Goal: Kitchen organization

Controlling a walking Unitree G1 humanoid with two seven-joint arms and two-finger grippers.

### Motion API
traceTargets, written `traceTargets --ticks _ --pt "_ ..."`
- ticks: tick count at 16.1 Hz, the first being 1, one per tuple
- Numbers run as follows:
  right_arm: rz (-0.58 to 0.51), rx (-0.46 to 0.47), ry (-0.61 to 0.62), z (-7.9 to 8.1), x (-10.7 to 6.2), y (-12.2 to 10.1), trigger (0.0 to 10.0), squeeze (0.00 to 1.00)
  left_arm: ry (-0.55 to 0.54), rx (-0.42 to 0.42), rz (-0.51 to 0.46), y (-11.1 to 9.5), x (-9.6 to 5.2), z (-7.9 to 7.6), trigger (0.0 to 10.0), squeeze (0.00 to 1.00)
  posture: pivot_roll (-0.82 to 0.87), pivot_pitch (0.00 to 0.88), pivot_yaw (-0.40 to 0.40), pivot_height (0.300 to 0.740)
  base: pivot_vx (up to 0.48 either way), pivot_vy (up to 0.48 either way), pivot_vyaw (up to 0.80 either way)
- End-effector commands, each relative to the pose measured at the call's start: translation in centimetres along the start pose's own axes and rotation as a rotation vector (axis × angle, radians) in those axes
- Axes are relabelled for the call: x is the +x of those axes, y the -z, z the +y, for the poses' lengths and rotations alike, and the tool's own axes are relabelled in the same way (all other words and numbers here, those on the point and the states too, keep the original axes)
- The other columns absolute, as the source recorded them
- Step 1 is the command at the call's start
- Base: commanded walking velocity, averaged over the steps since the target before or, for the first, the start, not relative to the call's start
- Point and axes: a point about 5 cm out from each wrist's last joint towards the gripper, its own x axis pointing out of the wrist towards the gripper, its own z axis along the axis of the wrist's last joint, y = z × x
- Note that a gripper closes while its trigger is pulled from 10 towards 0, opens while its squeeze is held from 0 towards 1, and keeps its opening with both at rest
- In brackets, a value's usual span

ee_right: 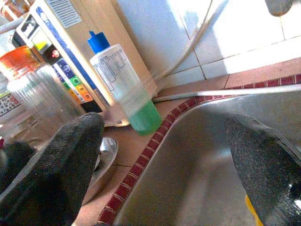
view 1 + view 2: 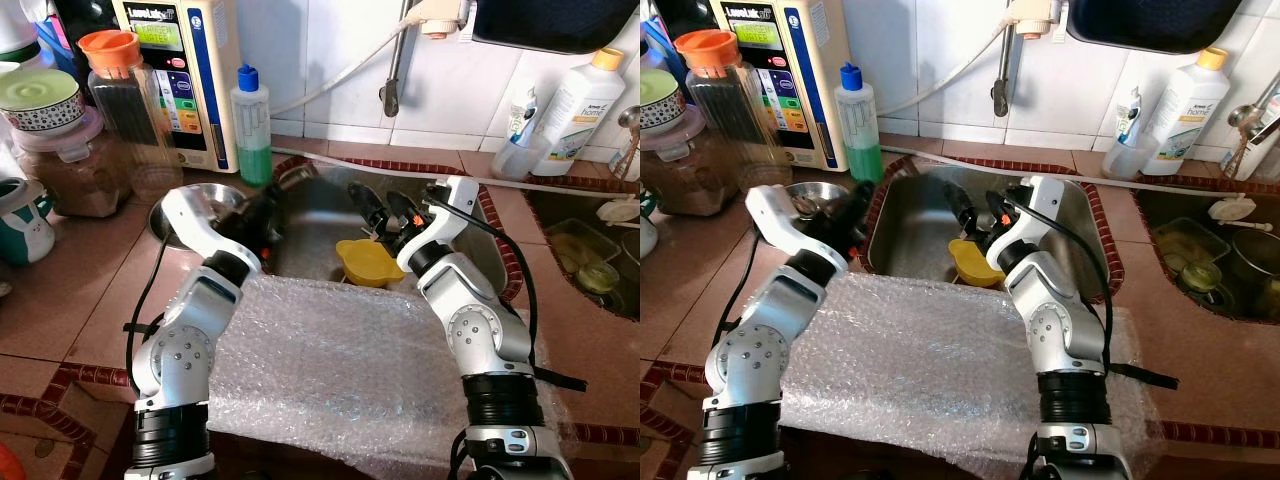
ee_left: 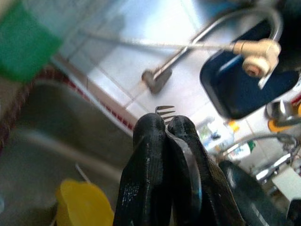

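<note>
Left gripper (image 3: 164,129) clamps a fork (image 3: 165,112) at the sink's (image 2: 320,215) nine o'clock edge; right gripper (image 2: 375,207) spread wide above a yellow cup (image 2: 368,262).

Sink basin (image 2: 320,225): open steel floor toward the back wall, passable. Yellow bowl (image 2: 368,262) blocks the near edge. Bubble wrap (image 2: 330,355) covers the table in front. Green soap bottle (image 2: 251,125) and jars (image 2: 120,100) crowd the left rim.

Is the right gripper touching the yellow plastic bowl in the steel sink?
No. In the left eye view the right gripper sits above the yellow plastic bowl, jaws open; a gap lies between them.
</note>
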Motion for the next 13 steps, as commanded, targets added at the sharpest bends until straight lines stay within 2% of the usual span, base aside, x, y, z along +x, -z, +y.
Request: traceTargets --ticks 1,3,5,10,11,12,13 --pt "0.004 0.024 0.033 -0.3 -0.1 0.0 10.0 0.00 0.066 -0.041 0.045 0.6 0.3 -1.0 0.0 0.00 0.07 0.024 0.029 0.740 0.000 0.000 0.00" --pt "-0.012 0.060 0.060 -0.7 -0.2 -0.1 10.0 0.00 0.174 -0.135 0.099 1.3 0.3 -2.5 0.0 0.00 0.07 0.024 0.032 0.740 0.000 0.000 0.00" --pt "-0.029 0.086 0.077 -1.0 -0.1 -0.4 10.0 0.00 0.211 -0.164 0.141 2.1 0.3 -3.0 0.0 0.00 0.07 0.026 0.044 0.740 0.000 0.000 0.00" --pt "-0.083 0.149 0.121 -1.4 0.2 -0.8 10.0 0.00 0.277 -0.207 0.191 2.2 0.0 -3.9 0.0 0.00 0.07 0.031 0.052 0.740 0.000 0.000 0.00" --pt "-0.104 0.169 0.122 -1.5 0.2 -1.0 3.8 0.00 0.279 -0.211 0.196 2.3 0.0 -4.0 0.0 0.00 0.07 0.031 0.052 0.740 0.000 0.000 0.00" --pt "-0.120 0.186 0.119 -1.6 0.3 -1.3 0.0 0.00 0.279 -0.214 0.200 2.3 -0.1 -4.0 0.0 0.00 0.07 0.031 0.052 0.740 0.000 0.000 0.00" --pt "-0.126 0.184 0.119 -1.7 0.4 -1.5 0.0 0.00 0.280 -0.213 0.207 2.3 -0.2 -4.0 0.0 0.00 0.08 0.032 0.054 0.740 0.000 0.000 0.00"
